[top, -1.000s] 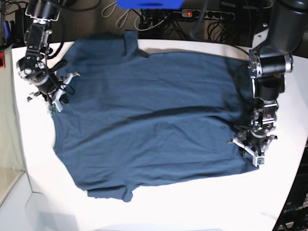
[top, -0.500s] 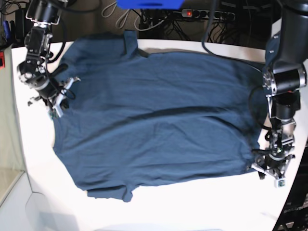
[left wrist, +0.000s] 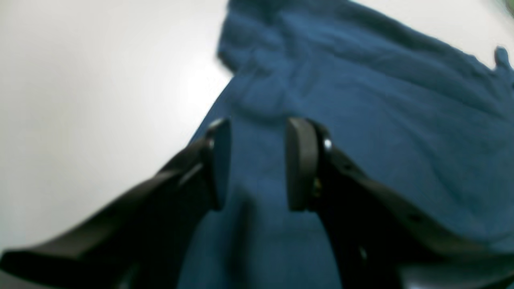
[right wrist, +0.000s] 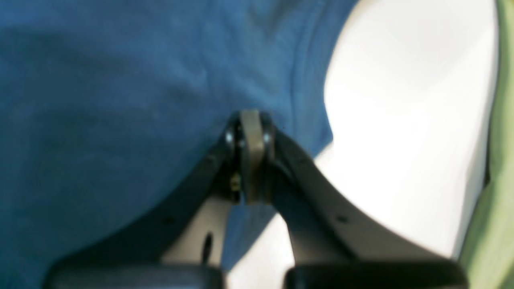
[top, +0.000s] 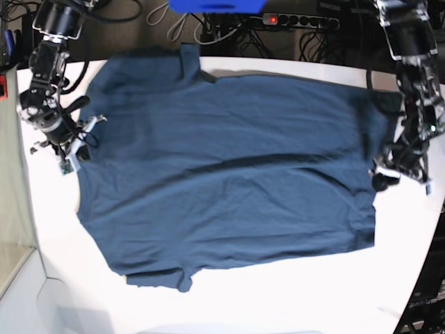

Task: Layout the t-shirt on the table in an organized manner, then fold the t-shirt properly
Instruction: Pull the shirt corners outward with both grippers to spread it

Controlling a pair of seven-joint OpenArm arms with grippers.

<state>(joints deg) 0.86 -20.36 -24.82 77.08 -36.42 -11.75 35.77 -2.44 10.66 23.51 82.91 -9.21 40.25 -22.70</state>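
The dark navy t-shirt (top: 222, 160) lies spread nearly flat on the white table (top: 278, 299), neck end toward the view's left and hem toward the right, with a few shallow creases. My left gripper (top: 393, 174) hovers at the hem side. In the left wrist view it (left wrist: 257, 164) is open over the t-shirt (left wrist: 381, 120), nothing between its fingers (left wrist: 300, 164). My right gripper (top: 69, 154) sits at the neck-side edge. The right wrist view shows it (right wrist: 251, 156) shut, pads pressed together above the t-shirt (right wrist: 120, 100) near bare table (right wrist: 401, 120); no cloth shows between the pads.
A power strip with tangled cables (top: 299, 21) and a blue object (top: 215, 5) lie beyond the table's back edge. A green surface (right wrist: 498, 160) borders the table by the right gripper. The table's edge runs close behind the left arm (top: 417, 83).
My left gripper left the near hem corner, swung out past the shirt's edge, then rose toward the back along the hem. My right gripper edged slightly outward. The shirt barely shifted.
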